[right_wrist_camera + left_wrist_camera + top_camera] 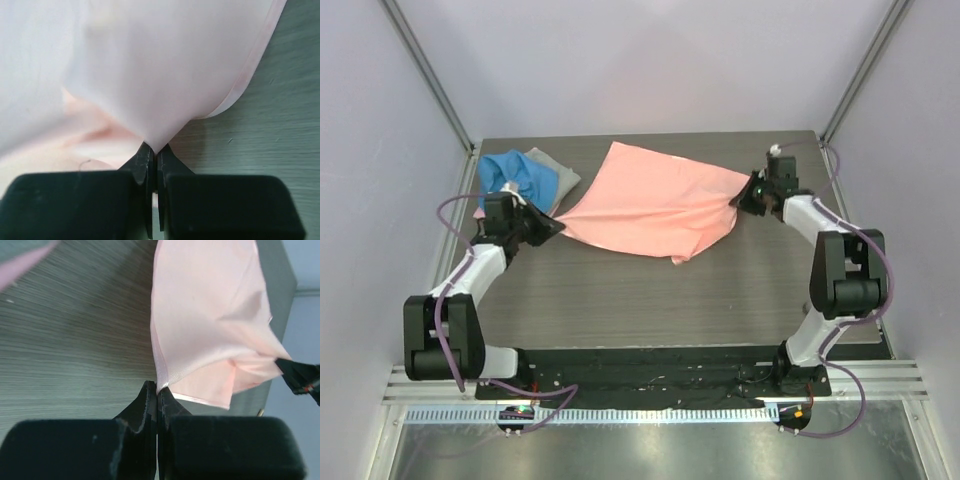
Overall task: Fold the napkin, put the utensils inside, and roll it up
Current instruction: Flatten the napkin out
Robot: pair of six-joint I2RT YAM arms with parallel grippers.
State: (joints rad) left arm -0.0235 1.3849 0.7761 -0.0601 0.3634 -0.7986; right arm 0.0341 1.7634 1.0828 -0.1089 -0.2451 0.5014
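Salmon-pink satin napkin (650,200), shiny and creased, stretched over the wood-grain table (670,300) betw. both arms. Only top view shows blue cloth (515,180) + grey cloth (555,172), bunched far left. Wrist views show the pinches: left gripper (157,392) clamped on hemmed corner, right gripper (156,152) clamped on fold tip.

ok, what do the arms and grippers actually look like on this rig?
The left arm and right arm have white links, chunky black joint housings and purple cables looped along each. The left gripper and right gripper are all black; fingers taper from blocky bodies to thin tips. No readable markings.
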